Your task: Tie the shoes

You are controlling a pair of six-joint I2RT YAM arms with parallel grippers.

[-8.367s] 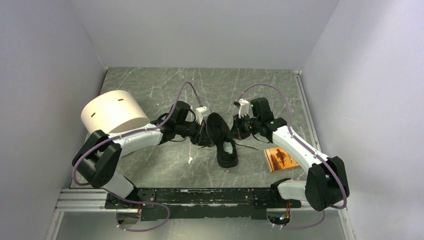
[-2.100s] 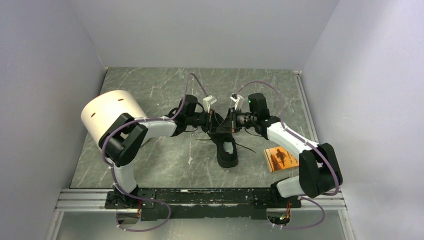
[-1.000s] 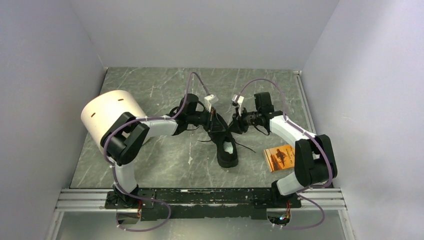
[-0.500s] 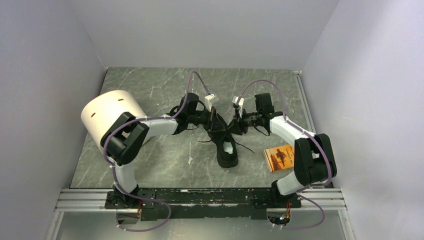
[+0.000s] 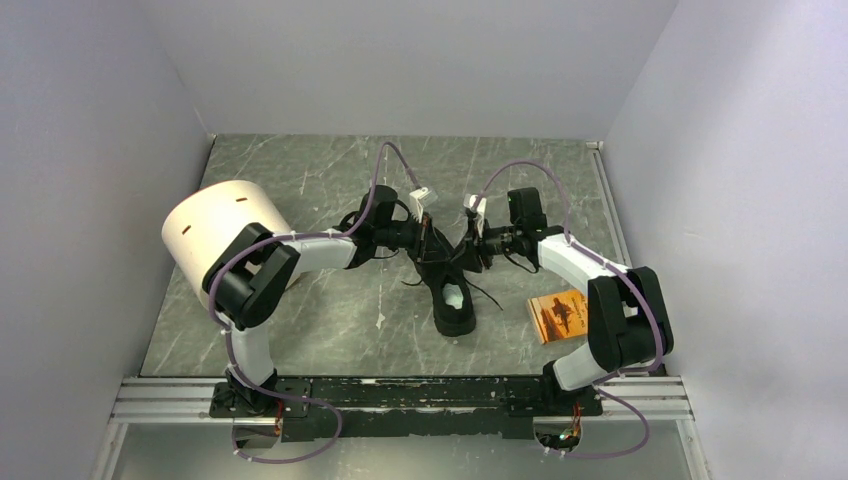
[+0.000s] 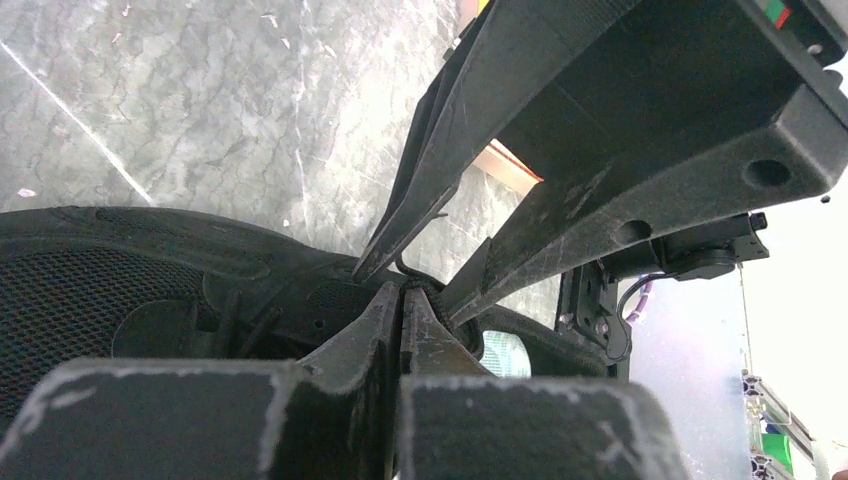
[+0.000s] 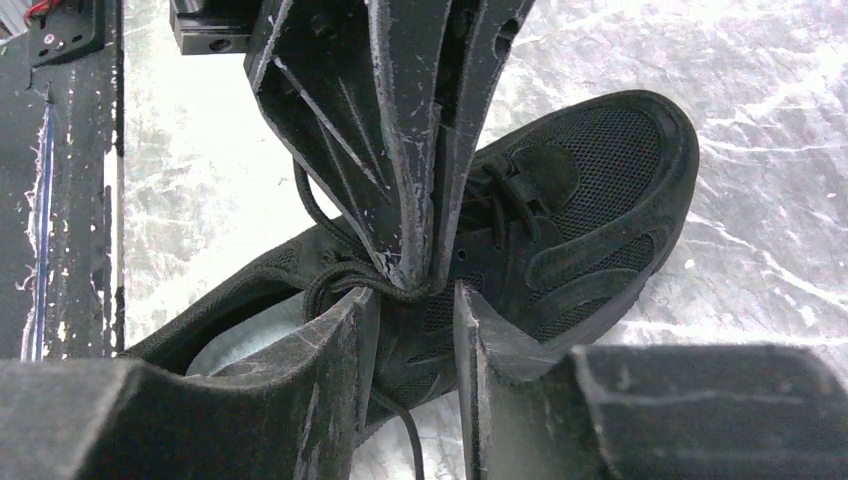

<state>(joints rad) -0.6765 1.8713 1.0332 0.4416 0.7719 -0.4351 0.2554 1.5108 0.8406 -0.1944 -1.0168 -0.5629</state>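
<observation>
The black sneaker (image 5: 452,290) lies mid-table, toe pointing away, pale insole (image 5: 455,297) showing. My left gripper (image 5: 433,250) is over its lacing; in the left wrist view it (image 6: 401,298) is shut on a thin black lace (image 6: 420,283). The right wrist view shows those shut fingers coming from above with the lace (image 7: 340,278) looped round their tip, over the shoe (image 7: 580,200). My right gripper (image 5: 464,256) faces the left one from the right. Its fingers (image 7: 352,340) stand apart, open (image 7: 412,312), either side of the left tip and lace. A loose lace end (image 5: 490,296) trails right.
An orange booklet (image 5: 560,315) lies right of the shoe and also shows in the left wrist view (image 6: 505,165). A big white cylinder (image 5: 225,228) stands at the left. White walls close in the marbled table (image 5: 330,170) on three sides.
My right gripper has opened beside the left gripper's tip over the lacing. The left gripper keeps its hold; the shoe has barely shifted.
</observation>
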